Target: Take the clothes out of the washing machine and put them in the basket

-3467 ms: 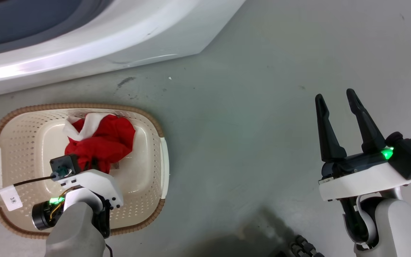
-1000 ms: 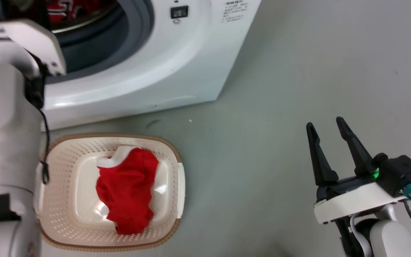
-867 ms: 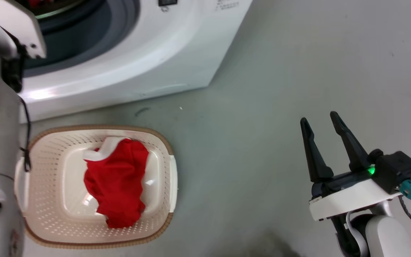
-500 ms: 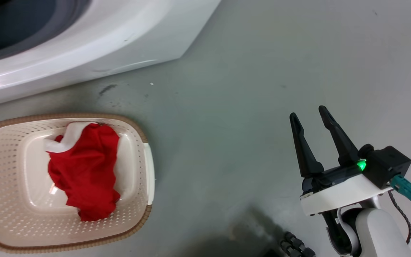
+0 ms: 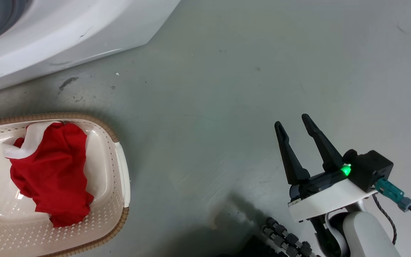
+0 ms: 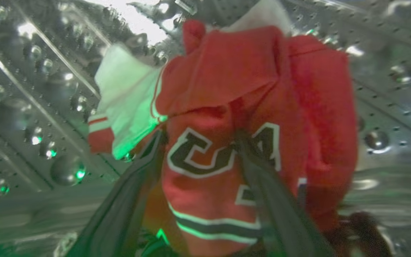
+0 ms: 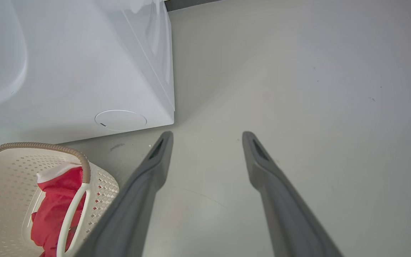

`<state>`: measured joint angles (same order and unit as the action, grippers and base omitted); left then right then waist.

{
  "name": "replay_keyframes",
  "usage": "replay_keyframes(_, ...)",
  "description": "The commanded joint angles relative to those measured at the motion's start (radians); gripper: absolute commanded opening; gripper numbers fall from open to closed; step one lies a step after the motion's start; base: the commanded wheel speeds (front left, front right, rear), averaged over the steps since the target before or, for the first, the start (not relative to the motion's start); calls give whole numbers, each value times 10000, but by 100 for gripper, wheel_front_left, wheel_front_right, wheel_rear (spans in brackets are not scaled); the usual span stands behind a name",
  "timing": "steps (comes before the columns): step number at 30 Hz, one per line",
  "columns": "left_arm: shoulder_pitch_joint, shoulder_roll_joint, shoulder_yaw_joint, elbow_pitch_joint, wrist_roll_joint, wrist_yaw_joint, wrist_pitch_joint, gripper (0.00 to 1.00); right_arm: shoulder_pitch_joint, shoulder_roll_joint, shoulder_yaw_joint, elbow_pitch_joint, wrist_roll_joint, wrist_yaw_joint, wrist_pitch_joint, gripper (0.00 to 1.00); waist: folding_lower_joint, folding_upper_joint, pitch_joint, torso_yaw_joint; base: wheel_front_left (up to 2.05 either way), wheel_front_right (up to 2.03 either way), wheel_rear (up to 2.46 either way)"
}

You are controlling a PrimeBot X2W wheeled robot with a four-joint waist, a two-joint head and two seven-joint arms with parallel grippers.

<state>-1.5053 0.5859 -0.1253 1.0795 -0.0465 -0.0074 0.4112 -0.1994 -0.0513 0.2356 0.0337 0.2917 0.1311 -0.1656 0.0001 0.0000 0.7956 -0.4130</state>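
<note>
Inside the washing machine's studded steel drum (image 6: 30,107) lies a red jersey (image 6: 248,82) with white trim and black-and-white lettering. My left gripper (image 6: 200,139) is open, its two fingers spread across the lettered fabric; this view is blurred. The cream basket (image 5: 121,171) sits on the floor at the lower left, in front of the white washing machine (image 5: 66,32), with one red garment (image 5: 48,171) in it. My right gripper (image 5: 292,120) hovers open and empty over bare floor to the right. The right wrist view looks past that gripper (image 7: 207,135) to the basket (image 7: 84,167), the garment (image 7: 54,200) and the machine (image 7: 84,71).
Grey floor (image 5: 209,89) stretches between the basket and my right arm. A black ribbed cable (image 5: 285,239) lies by the bottom edge near the right arm. The machine's front has a round cover (image 7: 120,120) low at its corner.
The head camera has swung right and down. My left arm rose from the basket, leaving the red garment there, went up to the machine and left the head view. The right gripper stays open.
</note>
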Motion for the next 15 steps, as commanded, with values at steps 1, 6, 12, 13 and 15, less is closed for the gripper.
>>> replay_keyframes(1, 17, 68, -18, 46, 23, 39, 275, 100, 89, 23, 36, 40, 63, -6, -41, 100, -1, 0, 22, -54, 0, 0, 0)
replay_keyframes(6, 381, 169, 54, -141, -156, 146, 962, 0, 47, 22, 162, 116, 162, -6, -76, 100, -1, 0, -15, -138, 0, 0, 0)
replay_keyframes(12, 845, 284, 131, -1097, -213, 673, 214, 0, 25, 22, 107, 115, 218, -6, -113, 100, -1, 0, -245, -159, 0, 0, 0)
replay_keyframes(13, 929, 287, 128, -1298, -197, 760, -40, 0, 45, 22, 74, 123, 189, -6, -100, 100, -1, 0, -296, -141, 0, 0, 0)
replay_keyframes(15, 1180, 275, 155, -1691, -203, 971, -605, 0, 63, 22, 23, 119, 148, -6, -112, 100, -1, 0, -421, -109, 0, 0, 0)
